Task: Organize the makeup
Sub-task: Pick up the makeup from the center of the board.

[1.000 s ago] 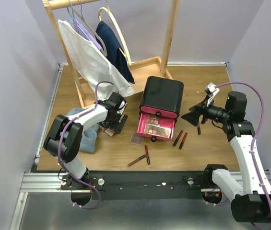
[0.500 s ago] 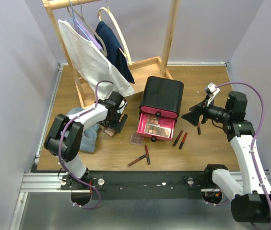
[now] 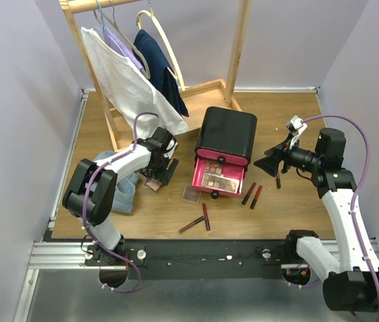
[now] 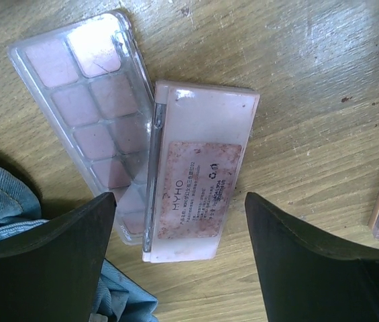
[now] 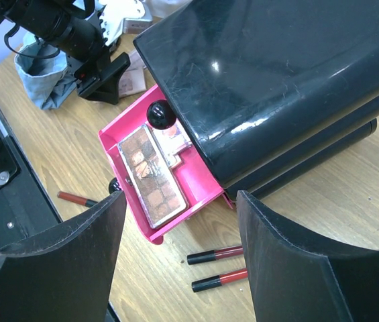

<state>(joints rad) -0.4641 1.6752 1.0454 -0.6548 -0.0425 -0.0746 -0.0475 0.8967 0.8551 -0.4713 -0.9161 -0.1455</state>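
Note:
My left gripper (image 3: 159,172) is open and low over two pink eyeshadow palettes: a clear one (image 4: 85,114) face up and one with a label (image 4: 199,194) overlapping its edge. The labelled palette lies between my open fingers (image 4: 48,261). A third small palette (image 3: 190,194) lies in front of the open pink drawer (image 3: 236,182), which holds a brown palette (image 5: 152,176). My right gripper (image 3: 269,163) is open and empty, hovering right of the drawer above two lip tubes (image 5: 216,255). Two more tubes (image 3: 199,219) lie near the front edge, and another under the right arm.
The black box (image 3: 228,134) with pink drawers stands mid-table. A light blue cloth (image 3: 123,189) lies bunched left of the left gripper, close to the palettes' near side. A wooden clothes rack (image 3: 239,54) with hanging shirts stands at the back left.
Almost nothing. The left gripper has shifted very slightly over the palettes; the right arm holds still.

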